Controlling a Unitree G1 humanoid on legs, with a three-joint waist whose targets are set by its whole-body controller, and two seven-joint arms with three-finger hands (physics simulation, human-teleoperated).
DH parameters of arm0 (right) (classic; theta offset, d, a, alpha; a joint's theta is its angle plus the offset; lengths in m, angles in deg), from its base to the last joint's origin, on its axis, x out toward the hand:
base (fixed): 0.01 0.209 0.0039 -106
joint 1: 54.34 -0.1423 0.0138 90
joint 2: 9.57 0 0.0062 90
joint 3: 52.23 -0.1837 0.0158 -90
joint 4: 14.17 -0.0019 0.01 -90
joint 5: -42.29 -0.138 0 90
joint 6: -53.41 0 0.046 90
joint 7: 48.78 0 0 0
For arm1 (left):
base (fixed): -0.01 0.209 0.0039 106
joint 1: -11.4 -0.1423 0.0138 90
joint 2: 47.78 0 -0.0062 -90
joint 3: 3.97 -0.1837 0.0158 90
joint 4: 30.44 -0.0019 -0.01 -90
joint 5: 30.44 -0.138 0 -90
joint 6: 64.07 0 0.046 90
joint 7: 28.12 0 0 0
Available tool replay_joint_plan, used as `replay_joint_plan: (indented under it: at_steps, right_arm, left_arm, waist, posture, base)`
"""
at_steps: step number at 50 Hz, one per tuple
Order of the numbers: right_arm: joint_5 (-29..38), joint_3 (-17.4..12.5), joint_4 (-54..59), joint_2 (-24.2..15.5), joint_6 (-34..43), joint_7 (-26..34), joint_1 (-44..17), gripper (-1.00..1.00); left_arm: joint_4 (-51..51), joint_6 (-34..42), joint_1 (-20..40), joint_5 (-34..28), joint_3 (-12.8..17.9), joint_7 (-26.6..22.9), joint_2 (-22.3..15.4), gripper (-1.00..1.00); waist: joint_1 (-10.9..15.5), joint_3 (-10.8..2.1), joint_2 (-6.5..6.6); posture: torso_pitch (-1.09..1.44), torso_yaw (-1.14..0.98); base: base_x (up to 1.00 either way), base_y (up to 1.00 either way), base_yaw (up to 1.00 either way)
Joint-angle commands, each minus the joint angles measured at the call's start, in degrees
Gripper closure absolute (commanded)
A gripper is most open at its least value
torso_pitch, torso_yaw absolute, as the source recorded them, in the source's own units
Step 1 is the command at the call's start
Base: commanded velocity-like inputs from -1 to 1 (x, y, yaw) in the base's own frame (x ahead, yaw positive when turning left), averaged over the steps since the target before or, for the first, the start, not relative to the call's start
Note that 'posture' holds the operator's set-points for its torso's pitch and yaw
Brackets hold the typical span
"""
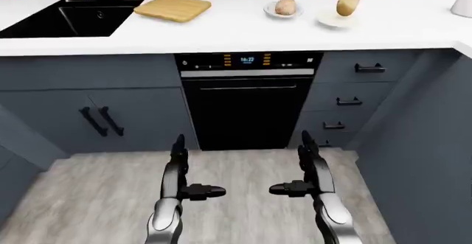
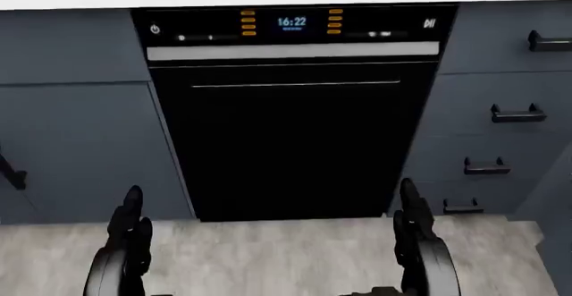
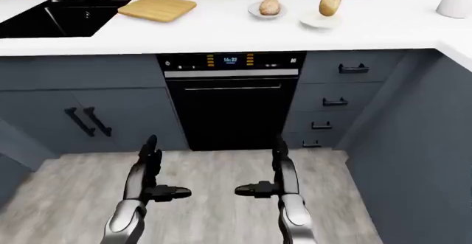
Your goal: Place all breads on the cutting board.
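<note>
Ahead, cutting board (image 1: 172,8) near counter (image 1: 243,34) edge; left hand (image 1: 179,169), right hand (image 1: 310,169) open, empty.

The oven (image 2: 295,108) display (image 2: 292,22) reads 16:22

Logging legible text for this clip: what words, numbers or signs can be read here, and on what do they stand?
"16:22": blue clock digits on the dishwasher control panel, head view.
Power symbol at the panel's left end and a play/pause-like sign at its right end.
Orange bars beside the clock and white marks along the panel: too small to read.
No other text is readable in any view.
</note>
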Motion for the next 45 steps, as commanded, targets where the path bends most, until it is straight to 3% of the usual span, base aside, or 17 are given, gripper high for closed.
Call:
replay_joint_plan:
  at_steps: [1,3,4,5,7,8,14,19,22,30,31,33,38,45]
  right_arm:
    - [-1.02,-0.22,-3.77,-0.2,-3.5,0.7,-1.85,-1.0]
    - [-0.97,-0.27,-3.66,-0.3,-3.56,0.71,-1.85,-1.0]
    - [-0.82,-0.25,-3.41,-0.35,-3.81,0.73,-1.9,-1.0]
    - [-0.86,-0.33,-2.95,-0.39,-4.03,0.79,-2.14,-1.0]
    - [-0.62,-0.23,-3.23,-0.39,-3.94,0.8,-1.97,-1.0]
    - [-0.43,-0.23,-3.03,-0.44,-4.17,0.78,-1.98,-1.0]
    - [0.49,-0.16,-3.41,-0.44,-3.39,0.19,-2.34,-1.0]
    - [0.32,-0.28,-12.52,-0.6,6.65,-0.07,-3.96,-1.0]
    - [-1.08,-1.88,-18.58,-1.6,15.51,-0.34,-7.41,-1.0]
    - [-4.56,-5.04,-25.48,-4.09,33.12,-3.57,-20.67,-1.0]
    - [-4.94,-4.1,-25.79,-5.05,37.02,-3.02,-23.43,-1.0]
    - [-3.96,-4.34,-25.94,-5.93,39.78,-4.62,-27.6,-1.0]
    - [-9.23,-7.05,-26.49,-7.57,47.5,-4.07,-34.44,-1.0]
    - [-12.65,-8.19,-23.34,-13.54,56.84,-7.37,-48.63,-1.0]
  left_arm:
    - [3.36,-3.82,2.43,0.34,0.37,-0.18,-0.38,-1.0]
    - [2.68,-4.25,2.67,0.47,0.48,-0.27,-0.42,-1.0]
    - [2.66,-4.32,2.69,0.58,0.56,-0.26,-0.42,-1.0]
    - [2.4,-4.49,2.75,0.52,0.6,-0.19,-0.43,-1.0]
    - [2.32,-4.46,2.84,0.54,0.6,-0.06,-0.41,-1.0]
    - [2.41,-4.43,2.76,0.52,0.57,-0.03,-0.41,-1.0]
    - [0.53,-5.27,3.8,1.32,1.28,0.54,-0.5,-1.0]
    - [11.89,5.77,4.33,2.56,2.16,2.82,-0.99,-1.0]
    - [16.68,14.57,8.41,2.88,2.83,2.94,-2.09,-1.0]
    - [17.18,26.48,22.5,4.3,5.37,3.48,-5.94,-1.0]
    - [17.37,29.48,25.98,4.52,5.6,3.8,-6.88,-1.0]
    - [16.02,31.18,29.44,4.64,5.43,3.91,-7.73,-1.0]
    - [12.52,35.19,37.55,6.11,6.25,3.5,-10.44,-1.0]
    - [4.22,38.53,51.41,8.45,7.63,4.18,-14.62,-1.0]
  waist:
    - [-0.12,-0.05,-0.45]
    - [0.37,-3.5,-0.05]
    - [0.36,-3.0,-0.09]
    - [0.34,-1.0,-0.38]
    - [0.35,-3.99,-0.44]
    - [0.39,-4.29,-0.44]
    - [0.47,-4.54,-0.28]
    - [0.33,-5.09,-0.19]
    - [0.46,-5.21,-0.19]
    - [0.56,-5.68,-0.09]
    - [0.55,-5.59,-0.09]
    - [0.57,-5.46,-0.14]
    - [0.61,-4.99,-0.15]
    - [0.68,-4.37,-0.16]
  posture:
    - [0.0,0.0]
    - [0.0,0.0]
    - [0.0,0.0]
    - [0.0,0.0]
    - [0.0,0.0]
    - [0.0,0.0]
    - [0.0,0.0]
    - [0.0,0.0]
    - [0.0,0.0]
    - [0.0,0.0]
    - [0.0,0.0]
    - [0.0,0.0]
    - [0.0,0.0]
    - [0.0,0.0]
  base:
    - [0.0,0.0,0.0]
    - [0.0,0.0,0.0]
    - [0.0,0.0,0.0]
    - [0.0,0.0,0.0]
    - [0.0,0.0,0.0]
    - [0.0,0.0,0.0]
    - [0.0,0.0,0.0]
    - [0.0,0.0,0.0]
    - [0.0,0.0,0.0]
    - [0.0,0.0,0.0]
    - [0.0,0.0,0.0]
    - [0.0,0.0,0.0]
    - [0.0,0.0,0.0]
    - [0.0,0.0,0.0]
